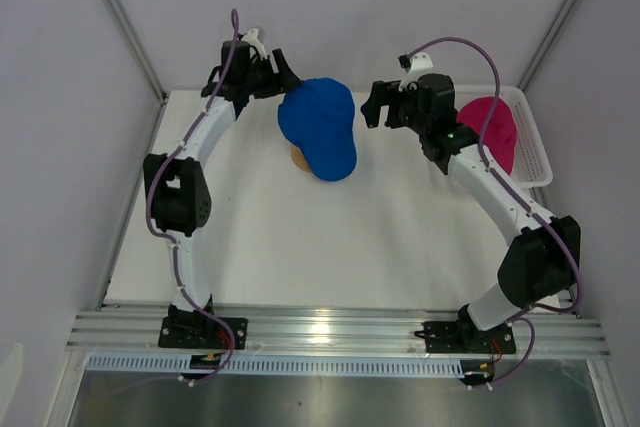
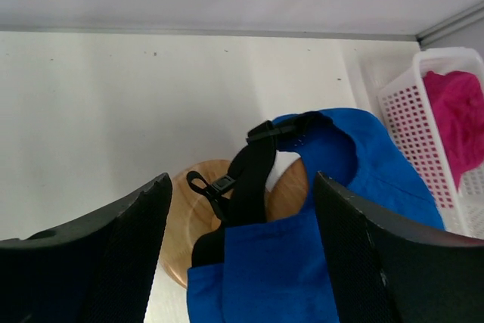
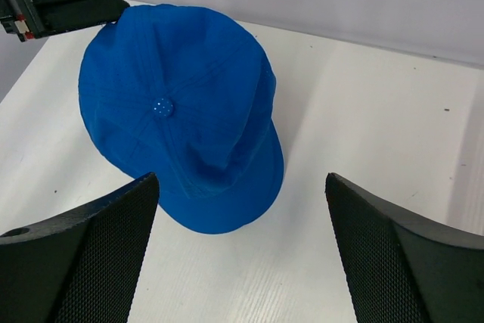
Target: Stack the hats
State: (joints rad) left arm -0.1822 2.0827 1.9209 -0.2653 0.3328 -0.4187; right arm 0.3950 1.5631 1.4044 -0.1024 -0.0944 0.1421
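Observation:
A royal blue hat [image 1: 320,127] rests on the tan wooden stand [image 1: 299,157] at the back middle of the table, brim pointing toward the arms. My left gripper [image 1: 278,77] hovers at the hat's rear left edge, open. In the left wrist view the blue hat's [image 2: 378,172] back fabric and black strap [image 2: 249,175] lie between its spread fingers [image 2: 121,247] over the stand [image 2: 189,221]. My right gripper [image 1: 375,107] is open just right of the hat, with nothing between its jaws. A magenta-pink hat [image 1: 490,127] lies in the basket.
The white mesh basket [image 1: 535,152] stands at the back right corner, partly under my right arm. In the left wrist view the basket [image 2: 412,134] holds pink fabric [image 2: 457,119]. Grey walls close the table's back and sides.

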